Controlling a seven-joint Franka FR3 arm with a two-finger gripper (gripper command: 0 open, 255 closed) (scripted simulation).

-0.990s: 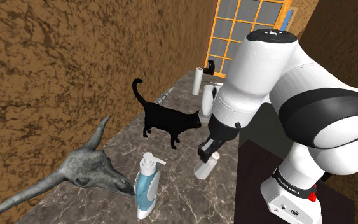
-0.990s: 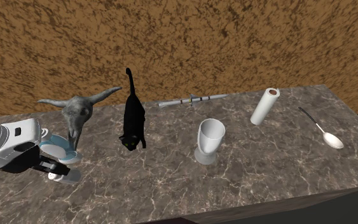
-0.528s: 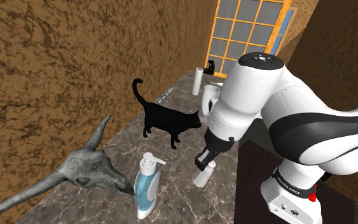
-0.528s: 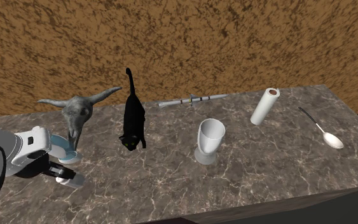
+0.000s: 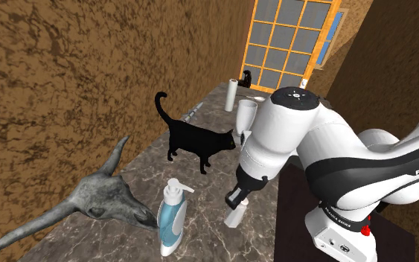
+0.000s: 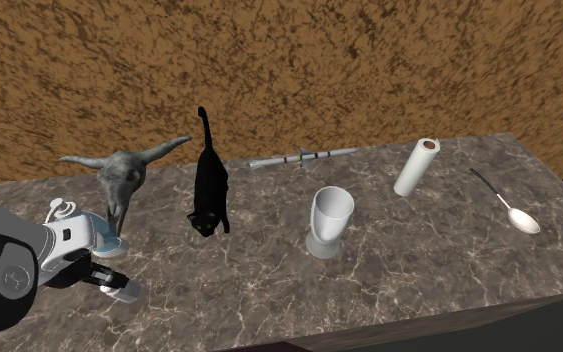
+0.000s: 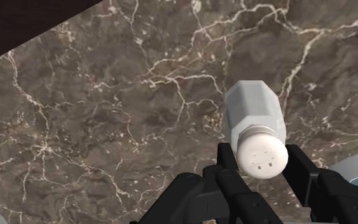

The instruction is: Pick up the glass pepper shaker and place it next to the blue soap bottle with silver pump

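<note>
The pepper shaker (image 7: 255, 127) is a pale faceted bottle with a white perforated cap. My gripper (image 7: 262, 165) is shut on it just below the cap, one black finger on each side. In the shoulder view the shaker (image 5: 234, 215) hangs a little tilted, low over the marble counter, with the gripper (image 5: 238, 198) above it and the soap bottle to its left. The blue soap bottle (image 5: 172, 218) has a white pump in these pictures. In the second exterior view the shaker (image 6: 122, 289) sits at the gripper (image 6: 105, 284), in front of the bottle's base (image 6: 110, 243).
A grey horned skull (image 5: 96, 199) lies left of the soap bottle. A black cat figure (image 5: 196, 141) stands farther back, then a white goblet (image 6: 330, 222), a paper roll (image 6: 415, 167), a spoon (image 6: 514, 208) and a slim tool (image 6: 300, 156). The counter's front edge (image 5: 274, 216) runs close by the shaker.
The arm has swung down and toward the counter's near end, carrying the shaker lower and closer to the soap bottle. Nothing else has moved.
</note>
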